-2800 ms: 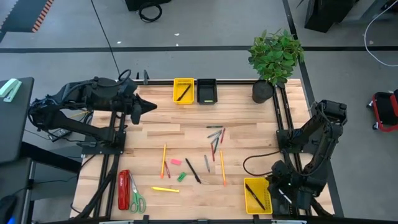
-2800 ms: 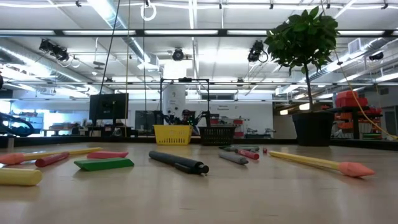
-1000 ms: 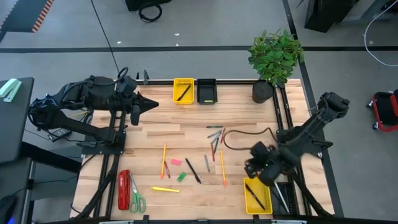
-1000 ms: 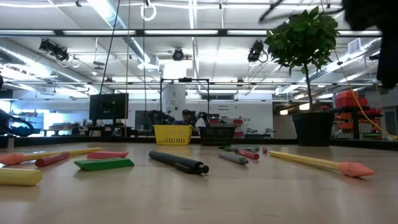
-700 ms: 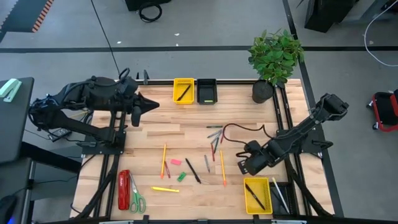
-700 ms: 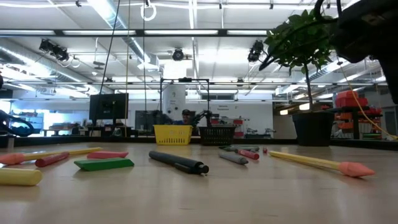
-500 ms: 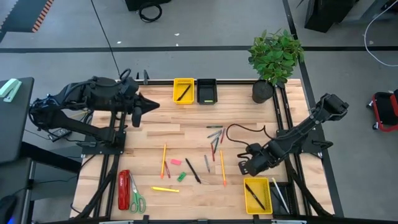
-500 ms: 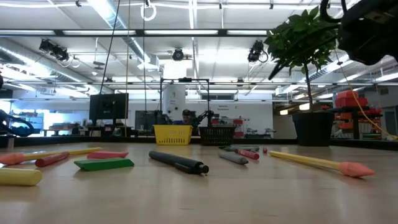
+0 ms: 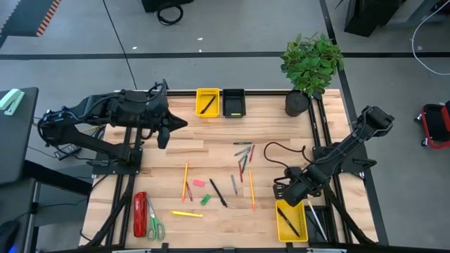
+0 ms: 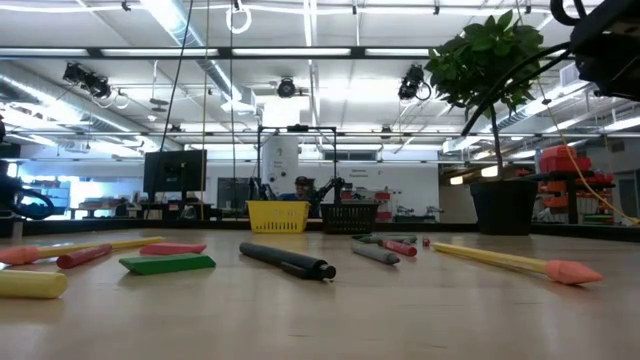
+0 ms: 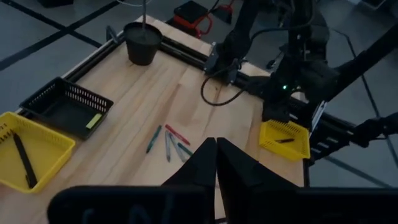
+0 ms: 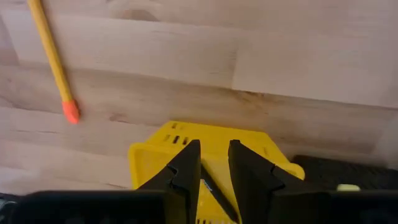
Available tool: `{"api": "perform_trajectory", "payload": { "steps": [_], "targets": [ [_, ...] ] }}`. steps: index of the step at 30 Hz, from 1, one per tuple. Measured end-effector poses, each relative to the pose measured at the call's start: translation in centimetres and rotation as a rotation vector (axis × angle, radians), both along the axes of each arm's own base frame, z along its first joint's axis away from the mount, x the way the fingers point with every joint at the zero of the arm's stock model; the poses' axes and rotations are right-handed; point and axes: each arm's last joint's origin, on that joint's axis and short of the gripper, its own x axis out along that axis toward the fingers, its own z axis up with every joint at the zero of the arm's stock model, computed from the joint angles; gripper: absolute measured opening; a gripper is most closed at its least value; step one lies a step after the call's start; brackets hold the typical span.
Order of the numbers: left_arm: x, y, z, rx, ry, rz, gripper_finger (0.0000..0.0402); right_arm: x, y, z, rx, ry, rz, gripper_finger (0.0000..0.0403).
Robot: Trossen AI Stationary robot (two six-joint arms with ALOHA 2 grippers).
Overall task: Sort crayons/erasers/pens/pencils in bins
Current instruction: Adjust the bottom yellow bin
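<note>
The right gripper [image 9: 287,191] hangs just above the far rim of the near yellow bin [image 9: 290,221], the landmark here, which already holds one black pen [image 9: 287,217]. In the right wrist view its jaws stand slightly apart over that bin and I see nothing between them, though a thin dark line below them may be the pen in the bin. Just beyond the bin, toward the bench [image 9: 211,147] centre, lies an orange pencil [image 9: 251,189] with its pink eraser end nearest the bin; farther on lies another black pen [image 9: 217,192], then a cluster of crayons [image 9: 243,153], and farther still a pink eraser [image 9: 198,183] and a green eraser [image 9: 204,199]. A second yellow bin [image 9: 207,102] and a black bin [image 9: 233,102] sit at the far edge, well apart from the landmark. The left gripper [image 11: 216,163] waits high over the far left of the bench, jaws closed and empty. Judging by this layout, the step in hand is reaching for the next item. To do it well, choose the loose black pen to match the bin's contents, lift clear of the bin rim first, descend squarely across the pen's middle, and avoid nudging the pencil beside it.
</note>
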Motion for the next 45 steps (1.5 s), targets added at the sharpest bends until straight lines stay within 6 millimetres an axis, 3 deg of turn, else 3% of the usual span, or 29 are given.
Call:
{"api": "perform_trajectory", "payload": {
  "steps": [15, 39, 45],
  "targets": [
    [1.1, 0.0, -0.5, 0.033, 0.033, -0.014, 0.0024, 0.4, 0.6, -0.8, 0.000, 0.012, -0.011, 0.0045],
    [1.3, 0.0, -0.5, 0.059, 0.034, -0.019, 0.0010, 0.3, 0.9, -0.8, 0.044, 0.031, -0.008, 0.0042],
    [1.3, 0.0, -0.5, 0.063, 0.034, -0.017, 0.0024, 0.4, 1.1, -0.8, 0.079, 0.035, -0.007, 0.0042]
  ]
}}
